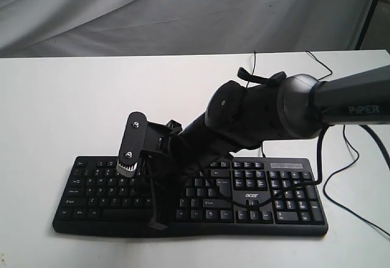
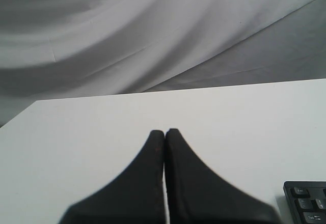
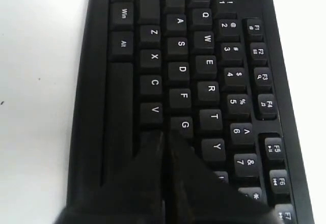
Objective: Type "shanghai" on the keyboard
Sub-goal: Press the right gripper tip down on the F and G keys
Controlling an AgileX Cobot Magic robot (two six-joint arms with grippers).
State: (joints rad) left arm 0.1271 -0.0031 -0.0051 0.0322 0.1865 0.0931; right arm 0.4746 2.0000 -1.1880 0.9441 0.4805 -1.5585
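White tabletop [image 1: 61, 97] beneath black keyboard [image 1: 97, 186], grey cloth backdrop [image 1: 152, 12] behind; left and right jaws tight together, empty.

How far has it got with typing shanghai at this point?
Done: cannot tell; no screen shows, so typed letters are unknown. In hand: the right gripper, shut, points down at the keyboard just past the G key in its row. The left gripper, shut, hangs over the table, off the keyboard. Left: unclear how many letters remain.
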